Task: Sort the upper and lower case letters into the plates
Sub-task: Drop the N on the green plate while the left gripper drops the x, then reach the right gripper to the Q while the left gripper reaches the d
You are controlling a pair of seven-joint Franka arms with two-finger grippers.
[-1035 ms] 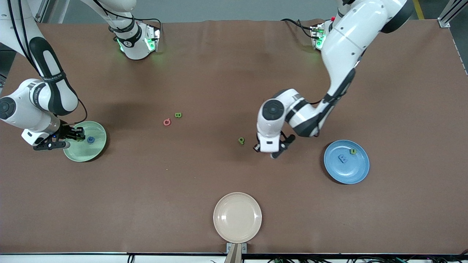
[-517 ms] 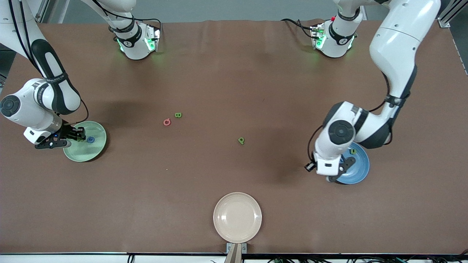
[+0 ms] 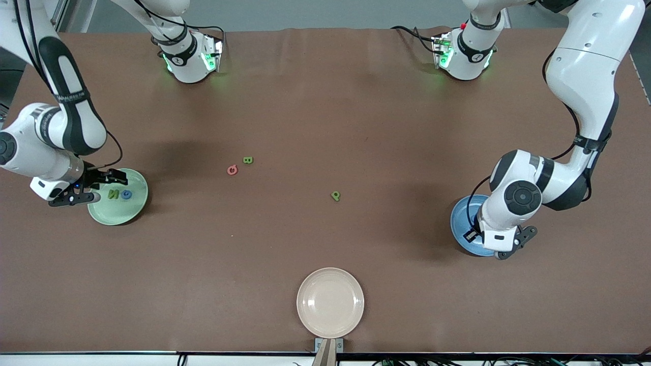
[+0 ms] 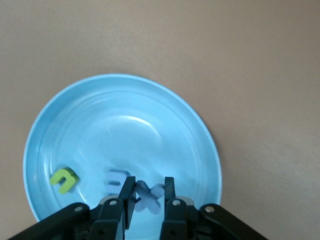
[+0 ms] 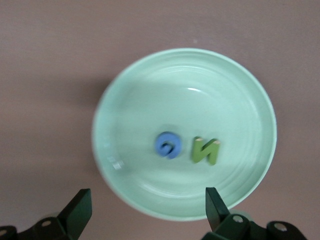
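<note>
Left end effector (image 4: pixel 148 196) (clamping a blue letter (image 4: pixel 149 195)) hangs over blue plate (image 4: pixel 165 110).

I work in a robotics lab: my two white arms are bolted at twelve o'clock to a plain brown surface (image 3: pixel 315 91), their bases glowing green, cables trailing off, and aluminium framing stands at the corners beside a grey floor.

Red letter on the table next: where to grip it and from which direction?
Come straight down on the red letter: it lies flat on the table, so only its outer edges offer a pinch. Straddle those edges. The green letter sits close beside it, so I'd turn the fingers to avoid that one.
</note>
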